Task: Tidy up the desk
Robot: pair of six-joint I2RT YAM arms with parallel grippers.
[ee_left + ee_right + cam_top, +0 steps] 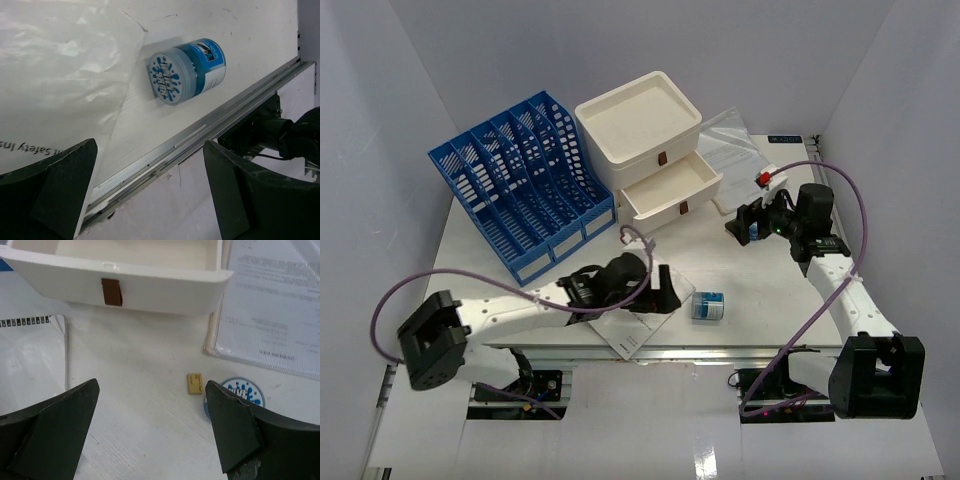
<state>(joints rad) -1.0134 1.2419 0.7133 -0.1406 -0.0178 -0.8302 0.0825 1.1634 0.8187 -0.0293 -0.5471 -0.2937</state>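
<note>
- My left claw (pixel 150 170) is spread wide and holds nothing. It hovers low over a glossy plastic-sleeved sheet (pixel 60 75) near the front rail.
- Just beyond it a small canister (pixel 187 70) lies on its side. It is a smooth blue-and-white cylinder with a splash-pattern lid.
- My right claw (pixel 152 405) is also apart and empty. It faces the open lower drawer (pixel 115 280) of a matte cream drawer box (pixel 640 125), which has a brown pull tab.
- Under that claw are a tiny tan tile (pixel 194 383) and a second small canister, upright with a round blue-patterned lid (pixel 239 390), the canister half hidden by a finger.
- A printed document (pixel 275 315) in a clear sleeve lies just right of the drawer.
- The desk (pixel 760 290) is flat and white with metal rail edging, and it spans the whole scene. A slotted blue plastic file rack (pixel 520 185) stands at its back left.
- My judgement is that the tidying is at an early stage. The papers, the canisters and the small tile lie loose, I see nothing filed in the rack, and the drawer is open.
</note>
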